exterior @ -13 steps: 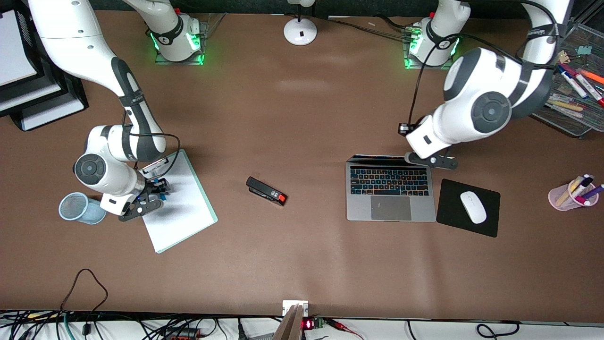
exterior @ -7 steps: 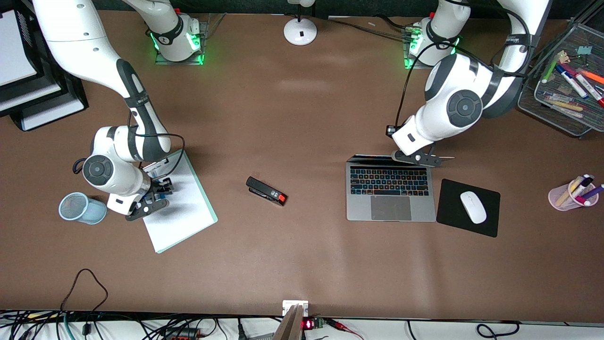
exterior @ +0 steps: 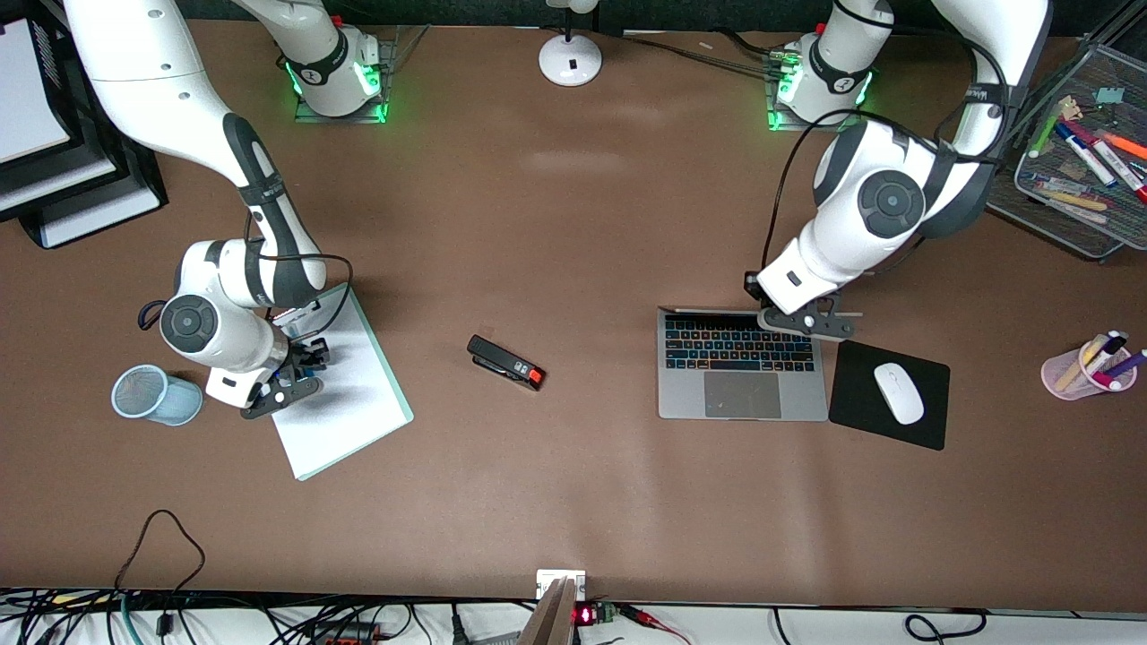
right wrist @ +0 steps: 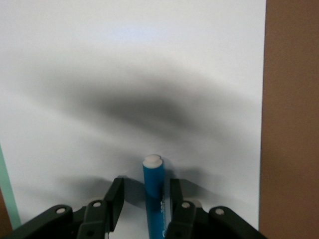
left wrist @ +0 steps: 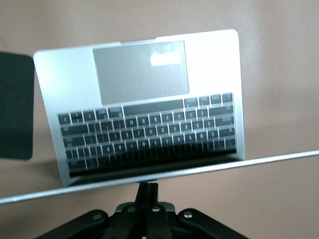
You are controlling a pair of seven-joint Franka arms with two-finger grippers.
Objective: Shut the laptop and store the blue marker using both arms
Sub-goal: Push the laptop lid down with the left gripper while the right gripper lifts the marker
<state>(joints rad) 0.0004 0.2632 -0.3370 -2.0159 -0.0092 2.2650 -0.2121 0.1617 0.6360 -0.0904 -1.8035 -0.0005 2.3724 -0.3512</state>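
Note:
The silver-grey laptop [exterior: 742,394] lies open near the left arm's end, keyboard showing; the left wrist view shows its keyboard and trackpad [left wrist: 139,74]. Its lid shows edge-on as a thin silver line [left wrist: 249,162]. My left gripper [exterior: 804,321] is shut and empty, its closed fingertips [left wrist: 148,186] against that lid edge. My right gripper [exterior: 285,383] is low over the white notepad [exterior: 349,403]. It is open [right wrist: 146,185], one finger on each side of the blue marker [right wrist: 153,189], which lies on the paper with its white end pointing away from the gripper.
A blue mesh cup [exterior: 148,394] lies beside the notepad toward the right arm's end. A black stapler [exterior: 506,362] sits mid-table. A black mouse pad [exterior: 860,421] with a white mouse [exterior: 899,392] lies beside the laptop. A pink pen cup [exterior: 1084,369] and a mesh tray [exterior: 1075,206] stand at the left arm's end.
My left gripper has moved toward the front camera against the lid, and the lid has tipped further over the keyboard. My right gripper has shifted slightly over the notepad.

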